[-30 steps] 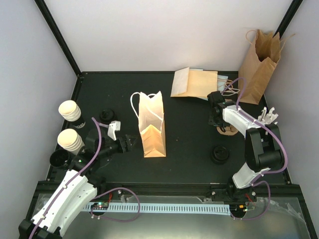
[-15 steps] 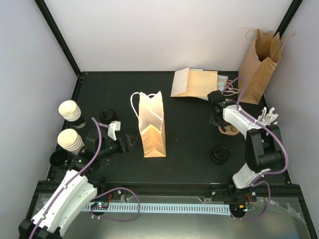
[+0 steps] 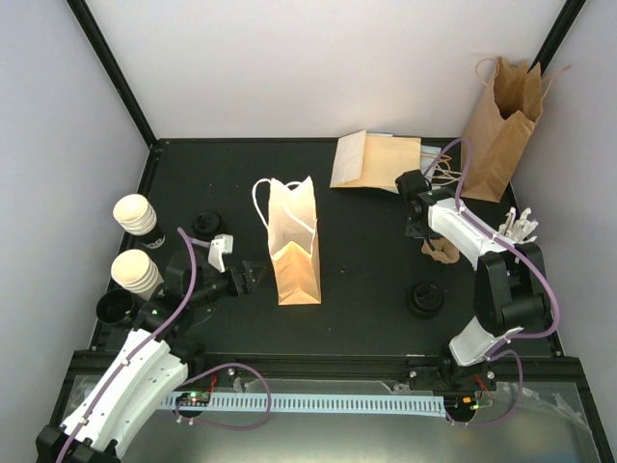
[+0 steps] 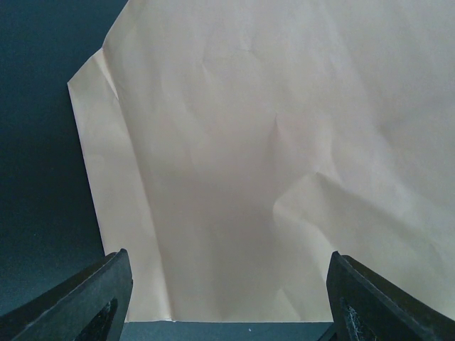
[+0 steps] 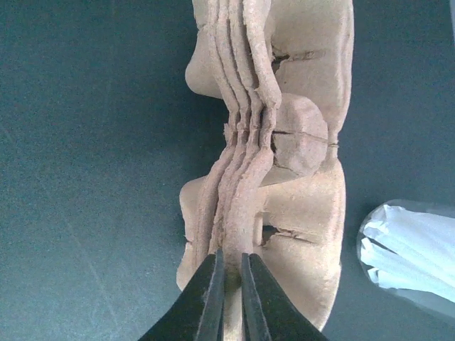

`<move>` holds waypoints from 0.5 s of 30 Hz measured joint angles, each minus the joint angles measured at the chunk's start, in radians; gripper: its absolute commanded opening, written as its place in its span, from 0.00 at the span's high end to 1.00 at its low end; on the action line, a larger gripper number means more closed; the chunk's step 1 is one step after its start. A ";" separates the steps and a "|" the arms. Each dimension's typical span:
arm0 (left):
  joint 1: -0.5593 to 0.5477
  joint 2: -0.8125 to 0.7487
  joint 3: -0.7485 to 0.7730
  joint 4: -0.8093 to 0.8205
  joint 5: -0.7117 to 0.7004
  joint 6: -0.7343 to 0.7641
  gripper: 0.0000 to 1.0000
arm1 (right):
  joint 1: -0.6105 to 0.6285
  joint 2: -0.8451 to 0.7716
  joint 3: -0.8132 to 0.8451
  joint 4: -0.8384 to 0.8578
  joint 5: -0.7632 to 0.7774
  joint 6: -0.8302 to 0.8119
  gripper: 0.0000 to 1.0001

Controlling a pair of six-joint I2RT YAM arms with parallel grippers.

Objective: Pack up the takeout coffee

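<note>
Two stacks of cream paper cups (image 3: 135, 214) (image 3: 135, 274) stand at the table's left edge, without lids. Black lids lie apart from them (image 3: 204, 224) (image 3: 424, 297) (image 3: 114, 307). My left gripper (image 3: 253, 275) is open and empty, facing the side of the upright kraft bag (image 3: 292, 246); in the left wrist view the bag (image 4: 270, 142) fills the frame between my spread fingers (image 4: 99, 298). My right gripper (image 3: 430, 239) is shut on one layer of a stack of brown pulp cup carriers (image 3: 443, 254); the right wrist view shows the jaws (image 5: 229, 266) pinching one carrier's edge (image 5: 245, 206).
Flat kraft bags (image 3: 376, 159) lie at the back. Another upright kraft bag (image 3: 501, 125) stands in the back right corner. A clear holder of white items (image 3: 516, 224) sits right of the carriers, also in the right wrist view (image 5: 409, 245).
My right wrist has shifted a little toward the back of the table while still gripping the carrier. The left arm and bag have not moved.
</note>
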 measured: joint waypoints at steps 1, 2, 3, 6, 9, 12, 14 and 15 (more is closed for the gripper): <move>0.000 0.000 0.000 0.000 0.000 0.000 0.23 | 0.003 0.000 0.005 -0.008 0.009 0.000 0.92; 0.000 0.000 0.000 0.000 0.000 0.000 0.23 | 0.006 0.000 0.009 -0.013 0.015 0.000 0.92; 0.000 0.000 0.000 -0.002 0.000 0.000 0.22 | 0.009 0.000 0.013 -0.019 0.024 0.001 0.92; 0.000 0.000 0.000 -0.002 0.000 0.000 0.22 | 0.015 0.000 0.016 -0.027 0.032 0.002 0.92; 0.000 0.000 0.000 -0.002 0.000 0.000 0.22 | 0.016 0.000 0.017 -0.034 0.033 0.002 0.92; 0.000 -0.001 0.000 -0.002 0.000 0.000 0.22 | 0.016 0.000 0.018 -0.037 0.037 0.002 0.92; 0.000 -0.001 0.000 -0.002 0.000 0.001 0.22 | 0.016 0.000 0.018 -0.041 0.045 0.002 0.92; 0.000 -0.001 0.000 -0.002 0.000 0.001 0.22 | 0.016 0.000 0.020 -0.045 0.049 0.002 0.92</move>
